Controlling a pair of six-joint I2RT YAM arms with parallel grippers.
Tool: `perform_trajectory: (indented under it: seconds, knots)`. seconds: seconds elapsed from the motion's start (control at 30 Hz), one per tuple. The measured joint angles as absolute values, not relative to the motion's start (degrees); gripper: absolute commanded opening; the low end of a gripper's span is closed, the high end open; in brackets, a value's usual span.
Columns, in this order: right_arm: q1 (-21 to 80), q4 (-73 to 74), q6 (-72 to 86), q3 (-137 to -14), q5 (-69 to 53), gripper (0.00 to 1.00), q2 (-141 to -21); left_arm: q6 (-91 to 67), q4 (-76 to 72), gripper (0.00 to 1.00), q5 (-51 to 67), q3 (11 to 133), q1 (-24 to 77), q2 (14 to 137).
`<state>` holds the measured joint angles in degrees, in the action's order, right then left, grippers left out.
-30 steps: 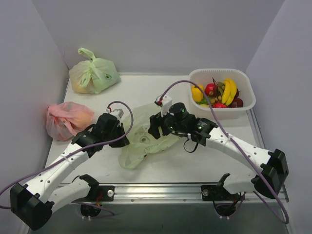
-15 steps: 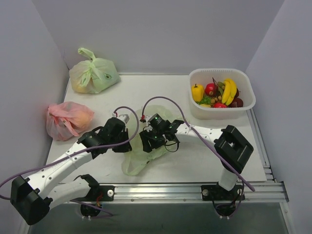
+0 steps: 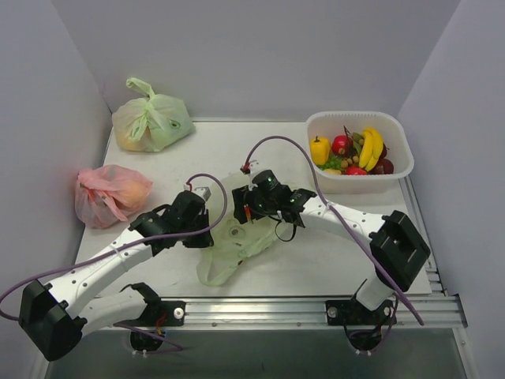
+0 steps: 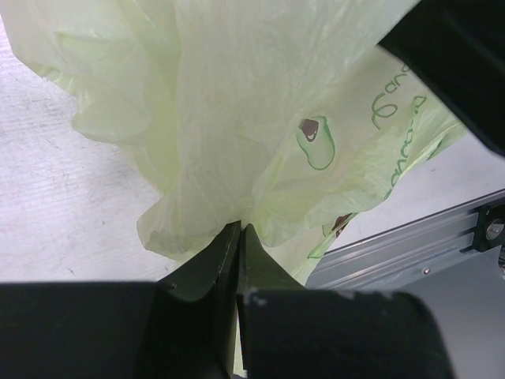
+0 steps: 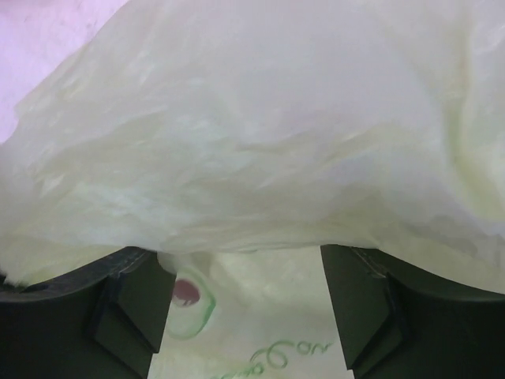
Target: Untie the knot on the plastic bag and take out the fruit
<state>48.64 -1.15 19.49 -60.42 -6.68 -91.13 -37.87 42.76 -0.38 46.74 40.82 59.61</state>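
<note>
Pink-red bag: plump, at the 9 o'clock edge of the bench, close to the left wall.

Second green bag: in the 11 o'clock corner, tied at the top, yellow-orange showing through its side.

Left tool: near bench centre, at the 9 o'clock side of the plastic bag. In the left wrist view its fingers are pressed together with a gathered fold of the pale-green film pinched between them.

Plastic bag: slack and flattened, just toward 6 o'clock of bench centre, a loose tail trailing to 7 o'clock. It lies between the two tools, printed marks showing on its film.

Right tool: at the bag's 12 o'clock edge. In the right wrist view the jaws stand wide apart, with film draped across above them and nothing clamped.

Basket: white, at 2 o'clock on the bench, well apart from the bag.

Fruit: heaped inside the basket. A yellow bell-like fruit sits at its 9 o'clock side, a small red fruit beside that, and bananas toward 3 o'clock.
</note>
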Motion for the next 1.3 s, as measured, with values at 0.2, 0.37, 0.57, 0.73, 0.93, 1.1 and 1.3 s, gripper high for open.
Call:
perform_trajectory:
  seconds: [0.2, 0.37, 0.57, 0.73, 0.93, 1.1, 1.3]
  knots:
    - [47.4, -9.3, 17.9, -60.3, -2.3, 0.8, -96.4, -37.8, 43.2, 0.0, 1.1, 47.6, 40.9, 59.7]
    - [47.4, -14.9, 15.4, -60.0, -1.3, 0.8, -101.1, -37.0, 43.9, 0.0, 2.5, 50.0, 41.2, 59.9]
    - [47.4, -19.0, 13.3, -60.0, -2.5, 0.79, -105.6, -36.8, 44.4, 0.0, 2.7, 50.7, 41.3, 59.9]
    - [47.2, -20.4, 13.7, -59.3, -3.0, 0.79, -105.8, -35.7, 45.9, 0.0, 0.4, 52.0, 41.3, 60.2]
    - [45.8, -19.3, 14.8, -52.7, -0.8, 0.79, -95.2, -31.4, 47.6, 0.0, -4.3, 65.0, 41.4, 64.5]
    - [43.4, -19.1, 16.0, -48.4, 2.1, 0.79, -84.5, -27.9, 46.8, 0.0, -6.5, 79.2, 48.4, 70.3]
    - [42.9, -16.9, 16.5, -44.5, 4.1, 0.78, -79.6, -29.3, 44.8, 0.0, -5.6, 75.1, 53.8, 69.2]
